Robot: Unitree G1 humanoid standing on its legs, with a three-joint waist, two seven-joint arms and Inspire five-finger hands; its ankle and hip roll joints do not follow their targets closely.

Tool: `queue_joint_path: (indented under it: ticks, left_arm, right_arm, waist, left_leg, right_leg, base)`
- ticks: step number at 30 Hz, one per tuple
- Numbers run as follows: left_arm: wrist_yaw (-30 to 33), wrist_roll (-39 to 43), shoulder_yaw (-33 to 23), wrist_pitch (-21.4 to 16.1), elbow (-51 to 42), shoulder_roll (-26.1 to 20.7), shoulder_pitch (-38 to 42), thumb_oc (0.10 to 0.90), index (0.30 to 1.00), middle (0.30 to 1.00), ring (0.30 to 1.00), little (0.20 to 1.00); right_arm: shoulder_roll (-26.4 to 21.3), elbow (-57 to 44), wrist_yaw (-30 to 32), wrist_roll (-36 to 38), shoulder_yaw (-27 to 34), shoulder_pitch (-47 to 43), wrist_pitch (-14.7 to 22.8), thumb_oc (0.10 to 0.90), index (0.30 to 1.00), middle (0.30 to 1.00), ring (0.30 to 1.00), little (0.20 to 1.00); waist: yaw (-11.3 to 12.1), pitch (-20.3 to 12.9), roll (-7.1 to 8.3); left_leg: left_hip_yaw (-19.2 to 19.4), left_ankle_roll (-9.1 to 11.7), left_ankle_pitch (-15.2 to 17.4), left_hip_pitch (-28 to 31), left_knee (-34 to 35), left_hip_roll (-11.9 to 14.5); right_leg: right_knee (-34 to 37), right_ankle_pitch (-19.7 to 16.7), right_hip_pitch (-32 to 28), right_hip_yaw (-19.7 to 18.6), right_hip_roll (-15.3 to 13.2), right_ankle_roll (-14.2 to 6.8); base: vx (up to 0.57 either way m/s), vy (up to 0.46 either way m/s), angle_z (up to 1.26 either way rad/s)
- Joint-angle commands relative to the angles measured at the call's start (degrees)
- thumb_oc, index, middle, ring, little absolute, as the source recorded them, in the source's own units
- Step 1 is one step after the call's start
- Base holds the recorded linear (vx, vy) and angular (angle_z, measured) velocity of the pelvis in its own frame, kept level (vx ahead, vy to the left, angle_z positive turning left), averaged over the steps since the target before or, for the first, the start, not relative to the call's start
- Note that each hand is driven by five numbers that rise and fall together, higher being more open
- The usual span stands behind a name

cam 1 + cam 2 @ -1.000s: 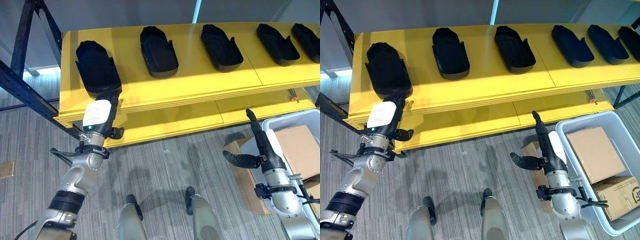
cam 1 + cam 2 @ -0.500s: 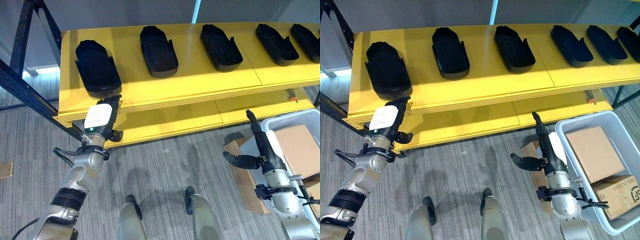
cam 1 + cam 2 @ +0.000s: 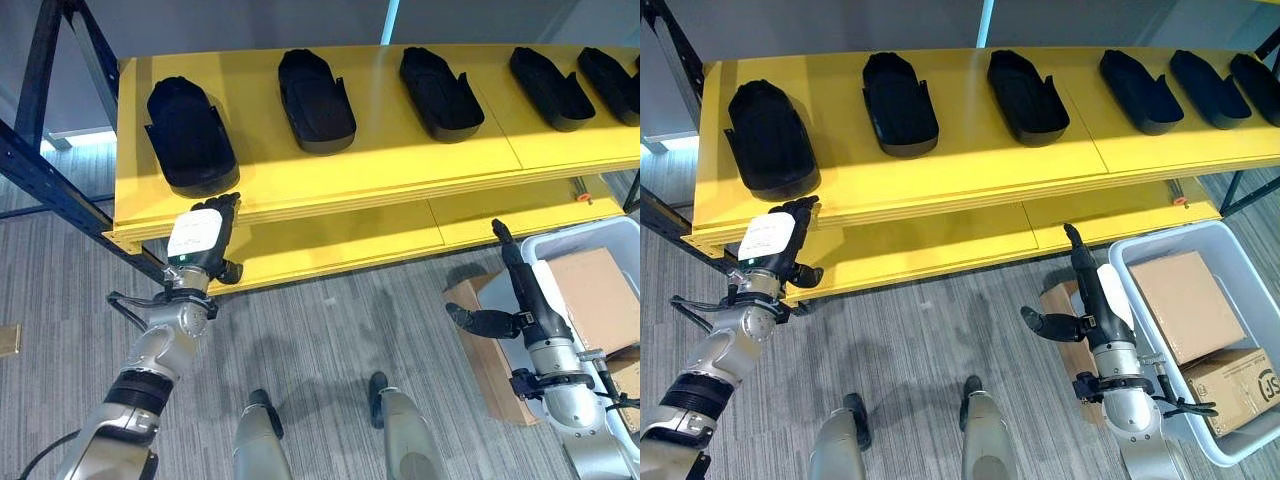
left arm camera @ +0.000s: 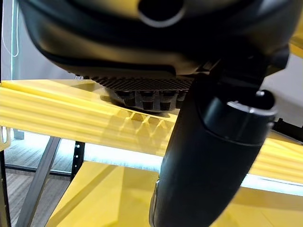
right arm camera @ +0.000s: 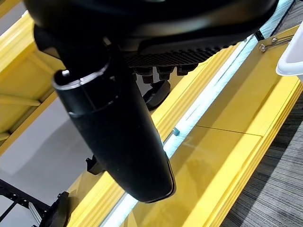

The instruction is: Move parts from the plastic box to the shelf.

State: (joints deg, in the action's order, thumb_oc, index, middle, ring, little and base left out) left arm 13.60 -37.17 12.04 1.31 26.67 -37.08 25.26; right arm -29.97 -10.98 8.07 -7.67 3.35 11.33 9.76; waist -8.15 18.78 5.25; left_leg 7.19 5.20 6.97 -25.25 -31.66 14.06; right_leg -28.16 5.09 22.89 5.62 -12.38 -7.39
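Several black moulded parts lie in a row on the upper yellow shelf board (image 3: 400, 150); the leftmost part (image 3: 190, 135) sits near the board's front left. My left hand (image 3: 203, 236) is open just below that part, its straight fingers at the board's front edge and holding nothing. In the left wrist view the shelf edge (image 4: 57, 118) runs past the thumb (image 4: 213, 156). My right hand (image 3: 520, 290) is open and empty, fingers pointing up, thumb spread, beside the plastic box (image 3: 1165, 237) at the lower right.
The plastic box holds two cardboard boxes (image 3: 1180, 305) (image 3: 1235, 385). A flat brown carton (image 3: 490, 350) lies on the carpet under my right hand, left of the box. A lower yellow board (image 3: 350, 245) sits under the upper one. A dark steel upright (image 3: 50, 190) stands at the left.
My left hand has drawn back from the leftmost part, which stays on the shelf, and now sits at the board's front edge. The right hand has not moved.
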Motion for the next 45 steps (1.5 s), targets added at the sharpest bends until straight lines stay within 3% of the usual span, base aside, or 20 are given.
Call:
queue_joint_path:
  ticks: [1, 45]
  left_arm:
    - [5.3, -0.4, 0.6, -1.0, -0.2, -2.6, 7.0, 0.9, 1.0, 1.0, 1.0, 1.0]
    - [5.3, -0.6, 6.2, -0.7, 12.5, -11.9, 16.2, 0.9, 1.0, 1.0, 1.0, 1.0]
  right_arm:
    - [-3.1, -5.8, 3.0, 2.6, 4.0, -1.5, 5.7, 0.9, 1.0, 1.0, 1.0, 1.0]
    - [-4.3, -6.5, 3.4, 2.1, 5.0, 1.3, 7.3, 0.9, 1.0, 1.0, 1.0, 1.0]
  waist:
    - [-0.6, -3.8, -0.24]
    - [-1.5, -3.5, -0.91]
  left_leg:
    - [-0.5, -0.2, -0.5, 1.4, 3.3, 1.6]
    - [0.0, -0.1, -0.3, 0.7, 2.1, 1.5]
  right_leg:
    - [0.8, 2.2, -3.1, 1.6, 0.2, 1.4]
    - [0.0, 2.2, -2.0, 0.6, 0.1, 1.0]
  base:
    - [0.0, 0.0, 0.0]
    - [0.0, 0.0, -0.01]
